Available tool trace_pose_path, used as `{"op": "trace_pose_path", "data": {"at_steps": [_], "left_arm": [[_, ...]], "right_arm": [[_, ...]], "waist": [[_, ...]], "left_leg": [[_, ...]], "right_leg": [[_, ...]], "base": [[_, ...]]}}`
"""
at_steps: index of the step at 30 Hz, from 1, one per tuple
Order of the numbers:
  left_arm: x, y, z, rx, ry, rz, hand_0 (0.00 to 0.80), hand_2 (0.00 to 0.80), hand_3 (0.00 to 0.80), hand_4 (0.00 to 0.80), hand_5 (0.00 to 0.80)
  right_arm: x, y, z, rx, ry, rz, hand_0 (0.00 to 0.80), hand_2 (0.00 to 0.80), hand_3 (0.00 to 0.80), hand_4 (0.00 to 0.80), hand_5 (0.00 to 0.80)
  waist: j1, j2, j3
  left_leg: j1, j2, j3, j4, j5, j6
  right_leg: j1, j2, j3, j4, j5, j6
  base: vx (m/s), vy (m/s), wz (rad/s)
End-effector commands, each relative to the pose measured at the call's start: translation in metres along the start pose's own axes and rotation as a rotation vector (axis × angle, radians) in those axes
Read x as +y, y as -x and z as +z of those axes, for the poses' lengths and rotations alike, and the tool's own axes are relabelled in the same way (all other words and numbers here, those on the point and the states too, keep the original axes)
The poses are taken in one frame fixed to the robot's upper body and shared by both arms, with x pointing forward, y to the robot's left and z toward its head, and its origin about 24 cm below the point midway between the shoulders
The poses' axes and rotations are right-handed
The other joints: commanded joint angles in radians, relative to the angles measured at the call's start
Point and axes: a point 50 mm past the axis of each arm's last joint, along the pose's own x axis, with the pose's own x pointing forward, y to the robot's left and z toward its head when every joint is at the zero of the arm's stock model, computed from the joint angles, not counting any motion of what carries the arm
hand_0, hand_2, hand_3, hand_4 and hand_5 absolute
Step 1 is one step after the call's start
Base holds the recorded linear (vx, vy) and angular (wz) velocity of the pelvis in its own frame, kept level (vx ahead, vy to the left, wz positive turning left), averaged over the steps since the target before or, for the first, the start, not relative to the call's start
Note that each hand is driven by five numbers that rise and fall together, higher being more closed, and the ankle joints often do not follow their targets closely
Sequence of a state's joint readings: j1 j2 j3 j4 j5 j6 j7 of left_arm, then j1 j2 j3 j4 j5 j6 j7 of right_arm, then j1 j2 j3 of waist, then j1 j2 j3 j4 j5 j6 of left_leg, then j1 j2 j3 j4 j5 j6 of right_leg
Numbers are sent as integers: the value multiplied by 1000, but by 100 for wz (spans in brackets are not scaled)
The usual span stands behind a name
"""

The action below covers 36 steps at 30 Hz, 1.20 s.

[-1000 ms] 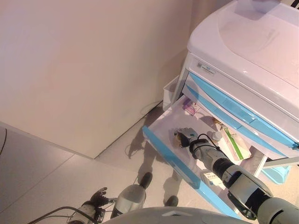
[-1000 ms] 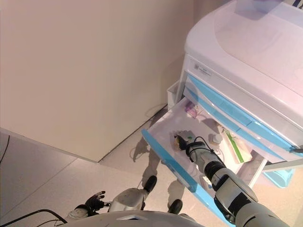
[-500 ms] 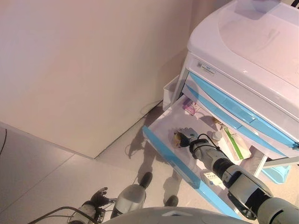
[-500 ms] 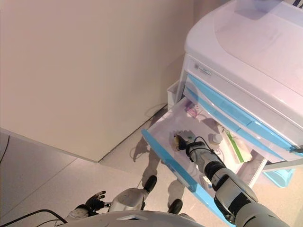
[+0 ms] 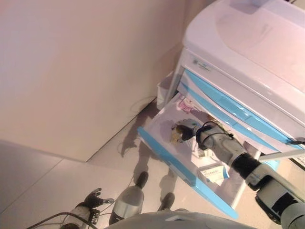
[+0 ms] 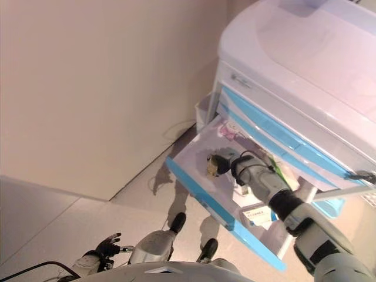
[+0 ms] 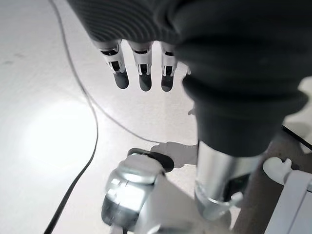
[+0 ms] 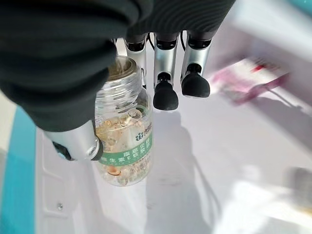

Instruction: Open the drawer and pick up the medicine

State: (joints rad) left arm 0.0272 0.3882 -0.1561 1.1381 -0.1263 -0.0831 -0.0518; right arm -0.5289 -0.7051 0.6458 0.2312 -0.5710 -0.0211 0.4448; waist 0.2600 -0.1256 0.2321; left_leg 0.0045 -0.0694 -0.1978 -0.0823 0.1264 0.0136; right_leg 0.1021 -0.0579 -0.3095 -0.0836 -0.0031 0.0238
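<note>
The white drawer (image 5: 157, 125) with a blue front (image 5: 167, 155) stands pulled out from the white and blue cabinet (image 5: 248, 52). My right hand (image 5: 187, 130) is shut on a clear medicine bottle (image 8: 124, 141) of yellow capsules with a green label, pinched between thumb (image 8: 78, 141) and fingers (image 8: 165, 92) and held just above the drawer floor. The bottle also shows in the left eye view (image 5: 177, 134). My left hand (image 5: 91, 197) hangs low over the floor, fingers (image 7: 141, 73) relaxed and empty.
More medicine lies in the drawer: a pink packet (image 5: 185, 104) at the back and a white box (image 5: 212, 173) towards the front. A beige wall (image 5: 76, 71) stands to the left of the cabinet. A light blue bin (image 6: 329, 207) sits under the cabinet's right side.
The camera has shifted. My right hand has lifted the bottle off the drawer floor and drawn it a little towards the drawer's back. The left hand has stayed low.
</note>
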Motion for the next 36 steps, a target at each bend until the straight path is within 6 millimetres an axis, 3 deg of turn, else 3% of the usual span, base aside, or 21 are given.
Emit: {"op": "trace_pose_path", "data": {"at_steps": [1, 7, 9, 14, 18, 26, 30, 31, 36], "left_arm": [[8, 3, -15, 66, -19, 18, 0, 0, 0, 0, 0], [9, 5, -22, 78, -13, 25, 0, 0, 0, 0, 0], [7, 5, -23, 81, -12, 22, 0, 0, 0, 0, 0], [0, 6, -28, 93, -32, 0, 0, 0, 0, 0, 0], [-3, 6, -31, 97, -40, -14, 0, 0, 0, 0, 0], [-8, 9, -42, 137, -60, -34, 0, 0, 0, 0, 0], [-8, 10, -44, 146, -65, -37, 0, 0, 0, 0, 0], [-8, 10, -44, 155, -78, -39, 0, 0, 0, 0, 0], [-8, 9, -42, 152, -86, -42, 0, 0, 0, 0, 0]], "right_arm": [[-40, 28, -9, -58, -49, 36, 800, 800, 800, 800, 800], [-106, 80, -2, -238, -196, -102, 800, 800, 800, 800, 800], [-119, 89, 1, -288, -241, -146, 800, 800, 800, 800, 800], [-164, 118, -2, -450, -408, -468, 800, 800, 800, 800, 800], [-178, 134, -16, -478, -492, -635, 800, 800, 800, 800, 800], [-204, 173, -69, -366, -673, -954, 800, 800, 800, 800, 800], [-210, 177, -81, -322, -707, -995, 800, 800, 800, 800, 800], [-217, 181, -93, -249, -745, -1046, 800, 800, 800, 800, 800], [-231, 188, -109, -80, -733, -1120, 800, 800, 800, 800, 800]], "waist": [[-43, -12, -72], [-96, -24, -112], [-105, -23, -120], [-128, -11, -150], [-135, -2, -160], [-127, 8, -171], [-119, 10, -168], [-104, 8, -164], [-83, 10, -156]], "left_leg": [[11, 3, 17, 19, -113, -7], [39, 16, 68, 6, -120, -10], [45, 18, 79, 5, -123, -10], [63, 20, 105, 5, -132, -12], [70, 21, 114, 6, -138, -13], [78, 19, 115, 9, -144, -17], [80, 18, 110, 9, -145, -18], [80, 17, 101, 11, -144, -20], [80, 14, 83, 12, -142, -23]], "right_leg": [[-20, -9, 27, 104, -33, 36], [-18, 0, 74, 96, -23, 40], [-16, 2, 85, 94, -21, 39], [-5, 4, 105, 86, -21, 37], [-2, 4, 107, 87, -25, 36], [10, 5, 90, 79, -30, 33], [15, 6, 82, 76, -32, 31], [20, 6, 72, 73, -34, 27], [29, 6, 54, 69, -38, 24]], "base": [[20, -3, -19], [5, 10, -31], [12, 23, -24], [22, 20, -16], [9, 3, -2], [0, 0, 0], [3, -3, 1], [0, 0, 0], [12, -9, 14]]}}
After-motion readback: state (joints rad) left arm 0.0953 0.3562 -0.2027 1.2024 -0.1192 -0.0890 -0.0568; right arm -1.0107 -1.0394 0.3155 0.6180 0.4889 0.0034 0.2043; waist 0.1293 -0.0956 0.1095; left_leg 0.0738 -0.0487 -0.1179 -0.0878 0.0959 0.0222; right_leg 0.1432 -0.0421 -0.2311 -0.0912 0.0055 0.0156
